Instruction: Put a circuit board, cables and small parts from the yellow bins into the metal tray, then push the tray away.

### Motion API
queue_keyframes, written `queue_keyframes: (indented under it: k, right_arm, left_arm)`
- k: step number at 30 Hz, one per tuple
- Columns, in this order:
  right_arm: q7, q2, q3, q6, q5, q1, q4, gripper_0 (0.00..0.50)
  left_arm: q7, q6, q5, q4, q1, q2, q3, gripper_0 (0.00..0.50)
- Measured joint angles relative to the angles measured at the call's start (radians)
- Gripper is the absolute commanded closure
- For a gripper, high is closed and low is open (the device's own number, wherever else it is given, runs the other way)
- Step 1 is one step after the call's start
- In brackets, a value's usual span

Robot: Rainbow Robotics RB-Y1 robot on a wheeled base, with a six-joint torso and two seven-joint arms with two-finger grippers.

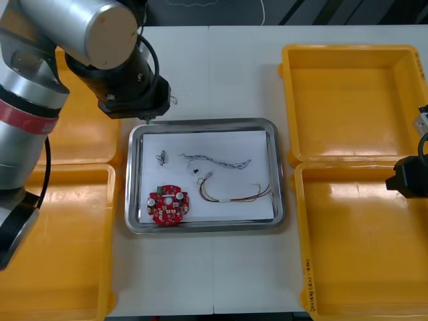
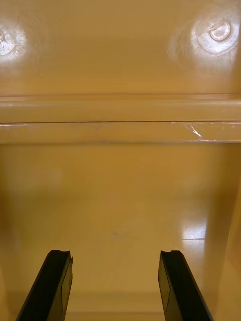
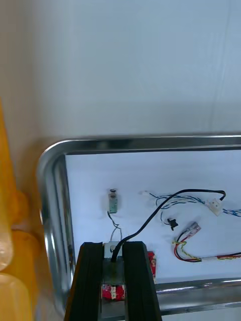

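Observation:
The metal tray (image 1: pixel 200 123) (image 3: pixel 150 143), white inside, lies mid-table. In it are a round red circuit board (image 1: pixel 168 206) (image 3: pixel 111 292), a small metal part (image 1: pixel 162 158) (image 3: pixel 114 199), a twisted blue and white cable (image 1: pixel 217 161) (image 3: pixel 175 201) and a red and yellow cable (image 1: pixel 237 196) (image 3: pixel 188 256). My left gripper (image 1: pixel 145 119) (image 3: pixel 114 246) hangs over the tray's far left corner, shut on the end of a black cable (image 3: pixel 191 190) that arches out over the tray to a white plug. My right gripper (image 1: pixel 404 179) (image 2: pixel 114 258) stands open over the right bins, nothing between its fingers.
Two yellow bins (image 1: pixel 348 100) (image 1: pixel 361 247) flank the tray on the right and two (image 1: pixel 80 134) (image 1: pixel 53 247) on the left. The rims where the right bins meet (image 2: pixel 120 118) lie ahead of the right fingers. Bare table lies beyond the tray's far edge.

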Motion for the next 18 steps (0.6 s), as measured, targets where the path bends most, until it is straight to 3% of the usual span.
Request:
queue_keyframes:
  k: [7, 18]
  right_arm:
    - [0.0, 0.0, 0.0, 0.0, 0.0, 0.0, 0.0, 0.0]
    - [0.0, 0.0, 0.0, 0.0, 0.0, 0.0, 0.0, 0.0]
  left_arm:
    - [0.004, -0.05, -0.034, 0.078, 0.0, -0.051, -0.077, 0.5]
    - [0.075, -0.178, -0.035, 0.214, 0.0, -0.07, -0.151, 0.5]
